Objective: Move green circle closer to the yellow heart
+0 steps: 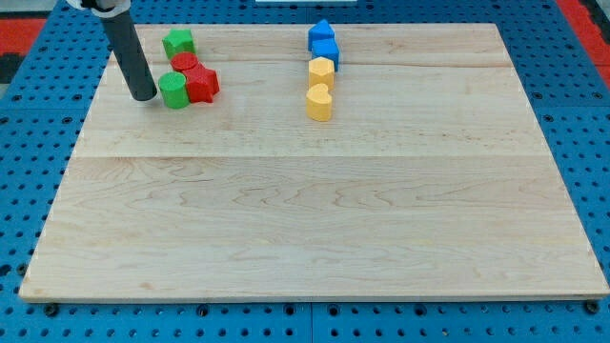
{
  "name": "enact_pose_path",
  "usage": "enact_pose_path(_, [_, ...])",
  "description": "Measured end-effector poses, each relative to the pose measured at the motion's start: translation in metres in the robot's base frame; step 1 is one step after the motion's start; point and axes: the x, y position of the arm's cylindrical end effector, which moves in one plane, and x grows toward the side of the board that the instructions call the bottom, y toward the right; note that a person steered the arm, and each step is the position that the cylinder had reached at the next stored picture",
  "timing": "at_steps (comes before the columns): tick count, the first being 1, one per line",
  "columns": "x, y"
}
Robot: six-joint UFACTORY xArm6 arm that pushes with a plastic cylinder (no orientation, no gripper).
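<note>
One green circle (pixel 173 90) beside my tip (pixel 145 95)

No text, label, number or sign can be read anywhere here.

Your tip (pixel 144 94) sits just left of the green circle (pixel 173 90), touching or nearly so. Just right of the circle lies a red star (pixel 201 85), with a red circle (pixel 184 63) behind. The yellow heart (pixel 319 102) stands well off to the tip's right.

Wooden board (pixel 315 219) carries green, red, blue, yellow blocks.
</note>
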Motion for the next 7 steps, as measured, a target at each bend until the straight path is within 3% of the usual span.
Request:
enact_pose_path(1, [-0.031, -0.012])
enact_pose_path(4, [0.059, 0.110])
enact_pose_path(6, [0.066, 0.210])
enact_pose_path(7, [0.099, 0.188])
